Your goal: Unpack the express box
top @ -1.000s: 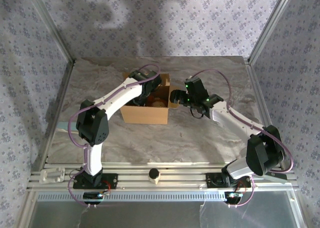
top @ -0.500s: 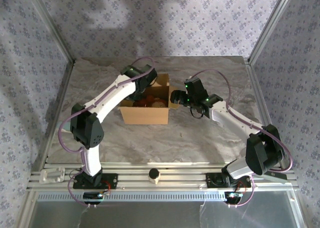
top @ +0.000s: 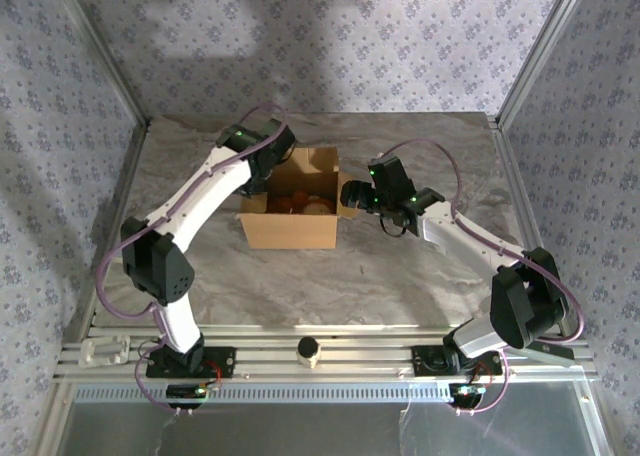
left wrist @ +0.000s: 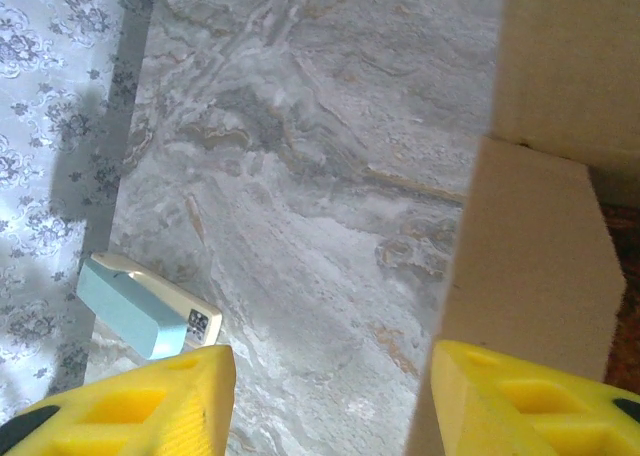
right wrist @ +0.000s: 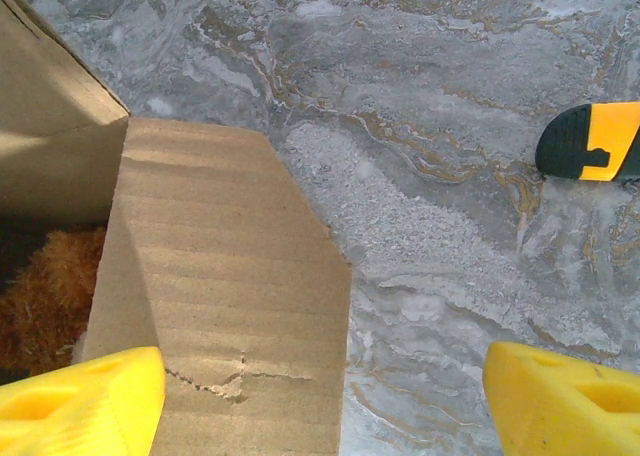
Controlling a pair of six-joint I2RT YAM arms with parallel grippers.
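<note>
The express box [top: 290, 226] is a brown cardboard box standing open mid-table, with red and tan items inside [top: 300, 203]. My left gripper [top: 262, 179] hangs just outside the box's far left corner. In the left wrist view the left gripper [left wrist: 335, 406] is open over bare marble, and a box flap [left wrist: 530, 266] rises by its right finger. My right gripper [top: 351, 194] sits at the box's right side. The right gripper [right wrist: 320, 406] is open too, straddling a folded-out flap [right wrist: 220, 296] with a small tear. Brown plush fur [right wrist: 40, 296] shows inside the box.
A small pale blue and cream device [left wrist: 140, 304] lies on the marble near the patterned left wall. A black and yellow piece [right wrist: 590, 141] rests on the table right of the flap. Metal frame posts [top: 110, 66] and walls close in the table.
My left arm has drawn up and out of the box, swinging left and back to its far left corner, uncovering the contents. The right arm has stayed put.
</note>
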